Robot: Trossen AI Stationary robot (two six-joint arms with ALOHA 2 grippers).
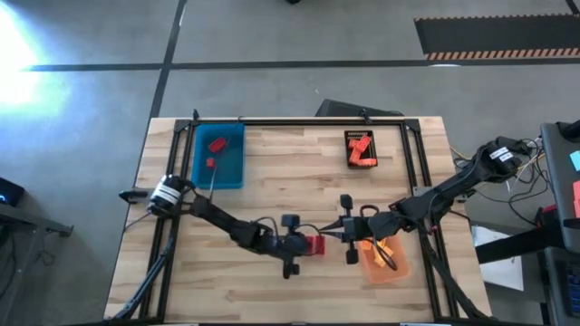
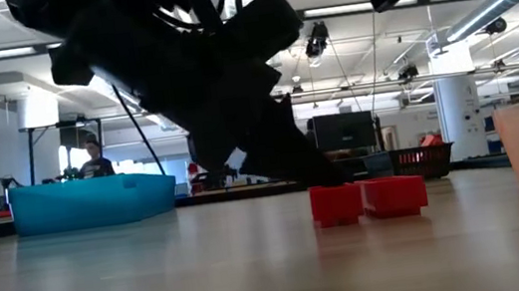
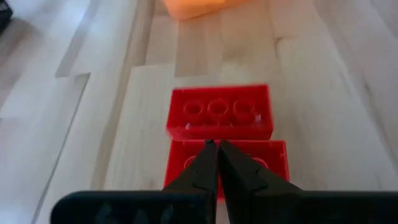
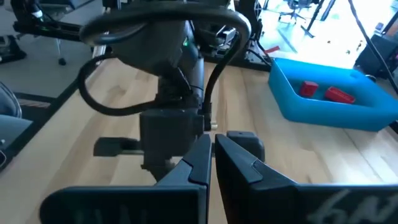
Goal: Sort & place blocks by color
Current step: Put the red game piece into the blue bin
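— Trays first, going from the left: the blue tray (image 1: 220, 156) is sitting at the table's far left, and two red blocks (image 1: 216, 145) are lying inside it, apart from each other.

— And the arm on that side?

— The left arm is reaching in across the wooden table (image 1: 272, 181) toward the middle. The left gripper (image 3: 217, 149) is hanging low with its fingers pinched together, holding nothing; its tips are sitting right over the nearer of two red bricks (image 3: 219, 112).

— Are those two touching?

— They are lying side by side, hollow undersides up, looking as though they are touching or just barely apart. From table height they are standing as a low red pair (image 2: 365, 199) under the dark arm.

— What is going on further right?

— The right gripper (image 4: 212, 146) is hovering just beside that pair, facing the left arm's wrist, its fingers also closed on nothing. Behind it, the translucent orange tray (image 1: 384, 256) is resting near the table's front right, with the right arm passing over it, and a few orange pieces are lying inside.

— Anything at the back?

— The black tray (image 1: 360, 148) is sitting at the far right, and several orange-red blocks (image 1: 361, 149) are piling up in it. A person (image 2: 95, 159) is standing far off in the room beyond the blue tray.
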